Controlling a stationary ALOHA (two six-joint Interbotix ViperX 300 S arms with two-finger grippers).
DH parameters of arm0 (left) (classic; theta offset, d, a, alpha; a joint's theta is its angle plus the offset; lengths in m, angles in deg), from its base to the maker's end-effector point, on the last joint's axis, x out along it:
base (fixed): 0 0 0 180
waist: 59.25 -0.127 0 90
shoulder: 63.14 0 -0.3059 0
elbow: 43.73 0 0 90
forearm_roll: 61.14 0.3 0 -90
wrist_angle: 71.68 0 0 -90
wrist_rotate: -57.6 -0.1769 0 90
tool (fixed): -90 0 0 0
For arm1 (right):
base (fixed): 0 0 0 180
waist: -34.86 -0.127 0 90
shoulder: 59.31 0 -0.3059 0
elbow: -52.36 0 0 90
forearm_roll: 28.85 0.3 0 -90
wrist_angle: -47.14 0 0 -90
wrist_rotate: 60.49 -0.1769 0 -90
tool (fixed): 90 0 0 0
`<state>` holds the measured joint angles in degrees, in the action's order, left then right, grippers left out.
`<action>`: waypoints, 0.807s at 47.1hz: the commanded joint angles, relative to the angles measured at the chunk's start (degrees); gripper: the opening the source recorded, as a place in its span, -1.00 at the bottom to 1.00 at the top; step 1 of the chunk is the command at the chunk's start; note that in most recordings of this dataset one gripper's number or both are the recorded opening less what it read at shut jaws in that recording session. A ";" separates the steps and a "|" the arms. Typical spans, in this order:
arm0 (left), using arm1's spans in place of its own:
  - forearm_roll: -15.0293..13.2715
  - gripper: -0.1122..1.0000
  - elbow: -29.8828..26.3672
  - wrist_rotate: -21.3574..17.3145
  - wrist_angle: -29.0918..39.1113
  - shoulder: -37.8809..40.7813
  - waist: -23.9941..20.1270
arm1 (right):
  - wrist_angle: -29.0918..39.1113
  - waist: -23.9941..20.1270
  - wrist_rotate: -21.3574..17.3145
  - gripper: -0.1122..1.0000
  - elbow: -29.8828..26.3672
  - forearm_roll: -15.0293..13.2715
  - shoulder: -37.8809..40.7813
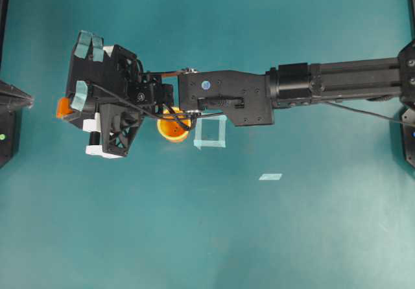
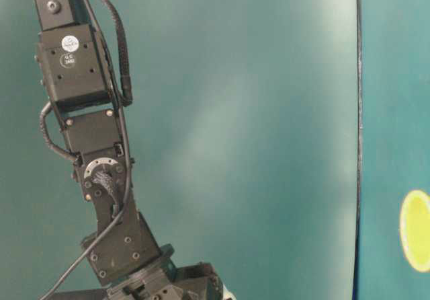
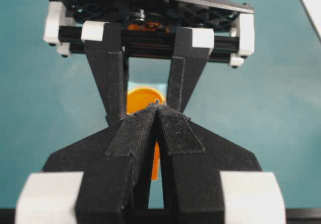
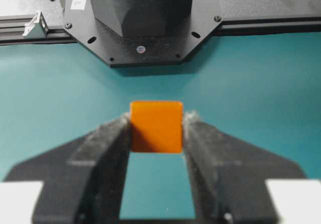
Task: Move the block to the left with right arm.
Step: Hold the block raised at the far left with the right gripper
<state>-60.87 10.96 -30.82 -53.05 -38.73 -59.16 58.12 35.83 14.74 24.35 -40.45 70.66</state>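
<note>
Here, one block [image 4: 156, 126] clamped in the right end effector [image 4: 156, 133] (left end effector [image 3: 158, 114] clenched), one cup [image 1: 174, 127].

No legible text; round sticker [image 2: 70, 43] on arm link, print perhaps there, too blurred.

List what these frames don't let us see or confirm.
- Overhead: block mostly covered by the right pincer; only an orange corner shows.
- Overhead: cup partly under the arm and cable.
- Overhead: left pincer cut by the frame edge.
- Right wrist: whether the block rests on the table or is lifted.
- Table-level: no block; pincer cut off at the bottom edge.
</note>
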 commanded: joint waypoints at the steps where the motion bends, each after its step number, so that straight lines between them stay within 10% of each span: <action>1: 0.09 -0.81 -1.85 0.09 -0.35 0.35 0.00 | -0.70 -0.18 -0.26 -0.05 -1.76 0.09 -1.14; 38: 0.09 -0.81 -1.85 0.09 -0.44 0.26 0.00 | -1.32 -0.18 -0.26 -0.05 -1.67 0.09 -0.97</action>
<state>-60.79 10.96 -30.82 -52.96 -38.73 -59.07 57.42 35.83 14.74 24.35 -40.45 70.83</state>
